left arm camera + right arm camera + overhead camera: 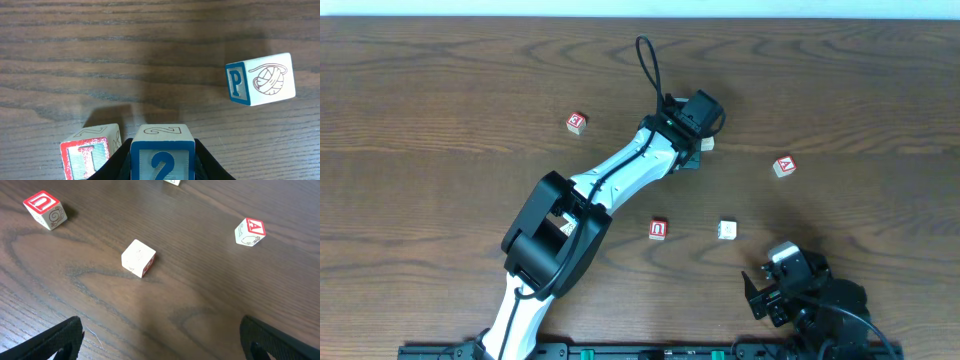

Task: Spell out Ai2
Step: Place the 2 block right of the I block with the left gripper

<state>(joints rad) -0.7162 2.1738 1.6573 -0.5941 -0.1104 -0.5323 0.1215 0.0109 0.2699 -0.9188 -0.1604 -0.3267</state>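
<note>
Clamping 2 cube (162,150) in left jaws, just beside I cube (86,160), a narrow gap between; leaving A cube (250,231) well apart from I cube, nearer right jaws, spread wide, empty.

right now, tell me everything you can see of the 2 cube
The 2 cube is a small pale block that looks like wood. Its near face shows a solid blue 2 in a blue frame, and its top face shows an outlined 2. It sits upright, clamped by the left gripper with a black finger on each side. The red-framed I cube stands just beside it. Whether it is lifted cannot be told.
</note>
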